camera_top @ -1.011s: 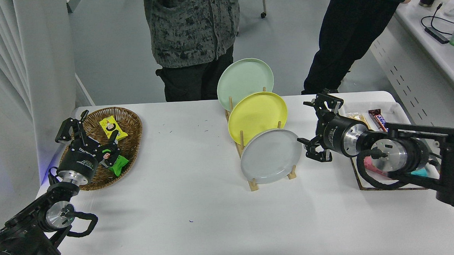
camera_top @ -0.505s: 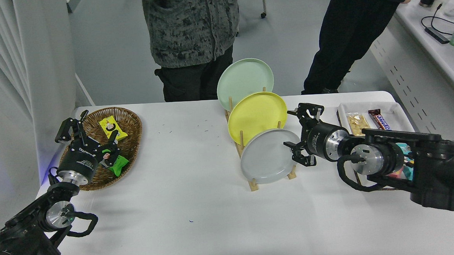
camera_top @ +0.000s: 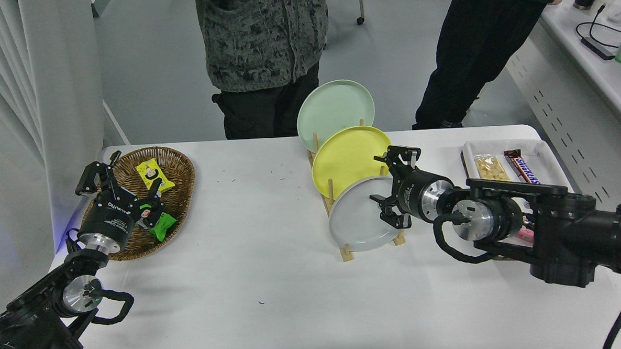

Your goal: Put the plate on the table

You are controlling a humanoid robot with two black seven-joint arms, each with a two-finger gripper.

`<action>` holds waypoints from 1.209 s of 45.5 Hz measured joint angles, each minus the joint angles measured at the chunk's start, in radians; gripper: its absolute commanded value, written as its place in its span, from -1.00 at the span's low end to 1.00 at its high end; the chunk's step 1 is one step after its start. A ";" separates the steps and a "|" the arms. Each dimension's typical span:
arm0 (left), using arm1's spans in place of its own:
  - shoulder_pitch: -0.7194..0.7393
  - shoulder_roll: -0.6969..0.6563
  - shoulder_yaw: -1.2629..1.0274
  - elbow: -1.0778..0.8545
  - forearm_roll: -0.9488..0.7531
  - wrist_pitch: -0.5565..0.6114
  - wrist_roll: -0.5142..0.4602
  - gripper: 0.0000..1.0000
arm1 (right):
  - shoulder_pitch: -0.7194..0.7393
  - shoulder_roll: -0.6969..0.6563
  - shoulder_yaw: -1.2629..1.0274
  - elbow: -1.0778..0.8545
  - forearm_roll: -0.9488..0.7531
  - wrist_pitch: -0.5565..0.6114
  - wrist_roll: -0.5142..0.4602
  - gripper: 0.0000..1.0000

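Observation:
The light-grey plate point(camera_top: 357, 219) stands on edge in the front slot of a wooden rack point(camera_top: 345, 252) on the white table point(camera_top: 274, 302). A yellow plate point(camera_top: 346, 160) and a pale green plate point(camera_top: 331, 108) stand behind it. My right gripper point(camera_top: 390, 189) is open, with its fingers spread around the grey plate's upper right rim. I cannot tell whether it touches the plate. My left gripper point(camera_top: 116, 175) is parked at the lower left over a basket, open and empty.
A wicker basket point(camera_top: 177, 172) with snack packets stands at the left. A white tray point(camera_top: 545, 151) with snack bars stands at the right, behind my right arm. Two people stand at the far side. A side counter point(camera_top: 598, 52) with cables and cups is at the far right.
My right arm has moved left from beside the tray to the grey plate, and its open gripper now reaches over the plate's right rim. The left arm has not moved.

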 measured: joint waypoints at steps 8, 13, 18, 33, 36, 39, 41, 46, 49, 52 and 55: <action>0.000 0.000 0.000 0.000 0.000 0.000 0.000 0.96 | -0.004 0.010 0.004 0.004 0.000 -0.017 0.000 0.24; 0.000 0.000 0.000 0.000 0.000 0.000 0.001 0.96 | -0.006 0.013 0.005 0.005 0.000 -0.025 0.000 0.19; 0.000 0.000 0.000 0.000 0.000 0.000 0.001 0.96 | -0.006 0.015 0.006 0.006 0.001 -0.030 0.000 0.13; 0.000 0.000 0.000 0.000 0.000 0.000 0.000 0.96 | -0.004 0.011 0.014 0.009 0.005 -0.041 -0.001 0.02; 0.000 0.000 0.000 0.000 0.000 0.000 0.000 0.96 | -0.002 0.008 0.015 0.012 0.006 -0.044 -0.002 -0.01; 0.000 0.000 0.000 0.000 0.000 0.000 0.000 0.96 | 0.000 0.006 0.016 0.015 0.007 -0.045 -0.002 -0.02; 0.000 0.000 0.000 0.000 0.000 0.000 0.000 0.96 | 0.001 0.004 0.017 0.022 0.009 -0.048 -0.003 -0.06; 0.000 0.000 0.000 0.000 0.000 0.000 0.000 0.96 | 0.004 0.001 0.019 0.033 0.011 -0.056 -0.004 -0.08; 0.000 0.000 0.000 0.000 0.000 0.000 0.000 0.96 | 0.005 0.000 0.021 0.040 0.012 -0.061 -0.004 -0.13; 0.000 0.000 0.000 0.000 0.000 0.000 0.001 0.96 | 0.006 0.000 0.023 0.044 0.013 -0.065 -0.004 -0.18; 0.000 0.000 0.000 0.000 0.000 0.000 0.001 0.96 | 0.006 -0.001 0.023 0.046 0.013 -0.067 -0.004 -0.25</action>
